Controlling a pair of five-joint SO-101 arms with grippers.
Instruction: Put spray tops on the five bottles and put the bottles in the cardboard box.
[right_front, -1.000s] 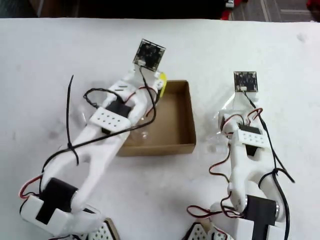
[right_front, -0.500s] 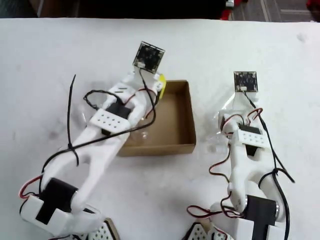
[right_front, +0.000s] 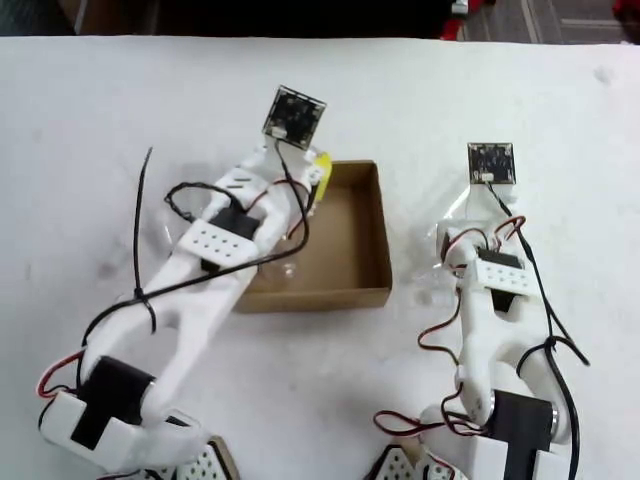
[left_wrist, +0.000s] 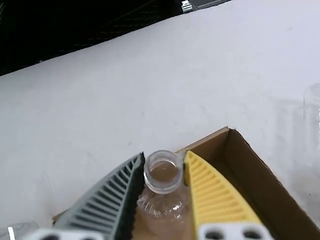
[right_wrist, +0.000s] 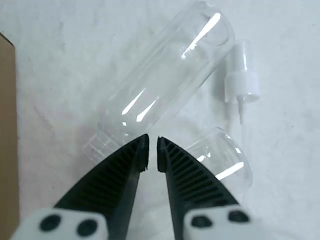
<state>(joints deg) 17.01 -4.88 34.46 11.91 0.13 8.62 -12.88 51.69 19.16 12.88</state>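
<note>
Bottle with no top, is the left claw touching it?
Touching. In the left wrist view the left claw squeezes the bottle by its neck, a finger pressed on each side, over the cardboard box.

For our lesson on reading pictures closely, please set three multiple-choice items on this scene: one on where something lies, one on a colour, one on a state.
1. Where is the white spray top?
A. screwed onto a bottle
B. loose on the table beside a lying bottle
C. pinched in a gripper

2. What colours are the fingers of the left gripper?
A. both black
B. red and blue
C. grey and yellow

3. The bottle in the left gripper is:
A. open-necked, without a top
B. capped
C. lying flat

Answers: 1 B, the right wrist view shows it loose on the table. 2 C, the left wrist view shows one of each. 3 A, its bare round mouth shows between the fingers.
</note>
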